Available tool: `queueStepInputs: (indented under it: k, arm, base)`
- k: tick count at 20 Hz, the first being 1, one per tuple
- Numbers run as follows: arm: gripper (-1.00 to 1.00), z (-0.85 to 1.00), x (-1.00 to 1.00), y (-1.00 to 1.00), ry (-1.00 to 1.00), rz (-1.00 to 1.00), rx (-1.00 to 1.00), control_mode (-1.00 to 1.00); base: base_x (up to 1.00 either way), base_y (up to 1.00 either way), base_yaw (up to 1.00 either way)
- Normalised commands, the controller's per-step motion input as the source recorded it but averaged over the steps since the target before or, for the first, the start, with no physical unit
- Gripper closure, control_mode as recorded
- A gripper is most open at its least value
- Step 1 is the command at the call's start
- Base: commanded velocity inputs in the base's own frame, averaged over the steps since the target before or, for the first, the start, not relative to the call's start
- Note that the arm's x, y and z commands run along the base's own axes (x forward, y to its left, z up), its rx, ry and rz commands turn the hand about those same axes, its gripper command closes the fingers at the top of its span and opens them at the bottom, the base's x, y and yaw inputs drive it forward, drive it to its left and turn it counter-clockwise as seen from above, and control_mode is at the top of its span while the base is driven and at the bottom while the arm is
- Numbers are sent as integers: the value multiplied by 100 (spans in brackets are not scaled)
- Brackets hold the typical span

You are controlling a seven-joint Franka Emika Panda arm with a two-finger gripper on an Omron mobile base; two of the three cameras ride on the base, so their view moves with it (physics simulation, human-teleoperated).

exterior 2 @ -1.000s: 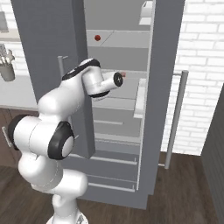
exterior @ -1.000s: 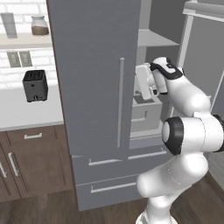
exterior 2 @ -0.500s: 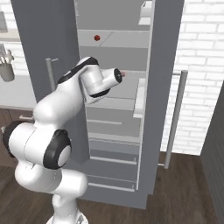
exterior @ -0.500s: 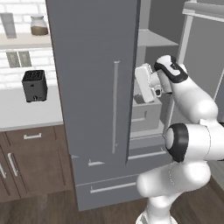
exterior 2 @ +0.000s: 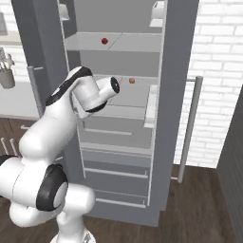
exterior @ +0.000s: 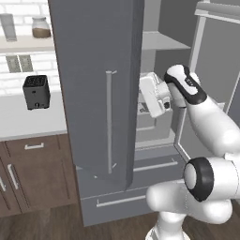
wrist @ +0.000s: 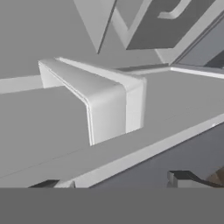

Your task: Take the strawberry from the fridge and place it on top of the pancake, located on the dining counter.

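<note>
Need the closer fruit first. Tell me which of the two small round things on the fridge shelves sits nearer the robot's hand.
The orange-brown one on the lower shelf, just right of the hand; the red one lies a shelf higher.

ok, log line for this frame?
phase: pushing left fridge door further open | gripper: state unclear | strawberry: upper shelf, untouched | doors: open

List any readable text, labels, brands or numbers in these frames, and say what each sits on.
None: no legible words, numbers or signs anywhere.
The fridge doors are plain grey, with no brand badge.
The black toaster carries no readable marking.
The jar and the pale container on the wall shelf show no label that can be read at this size.
The arm's white hand bears no lettering.
</note>
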Motion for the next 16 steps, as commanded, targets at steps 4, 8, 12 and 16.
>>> queueStepInputs:
  k: [4,8,12,16]
  arm:
    - [-100,0,-67,81,0,6,0,-100]
    - [-100,0,-65,83,0,6,0,-100]
    - [-100,0,-52,80,-2,1,0,-100]
    - [-100,0,-40,78,-1,0,0,-100]
  base:
    - [0,0,0]
    - [0,0,0]
    - [0,0,0]
    - [0,0,0]
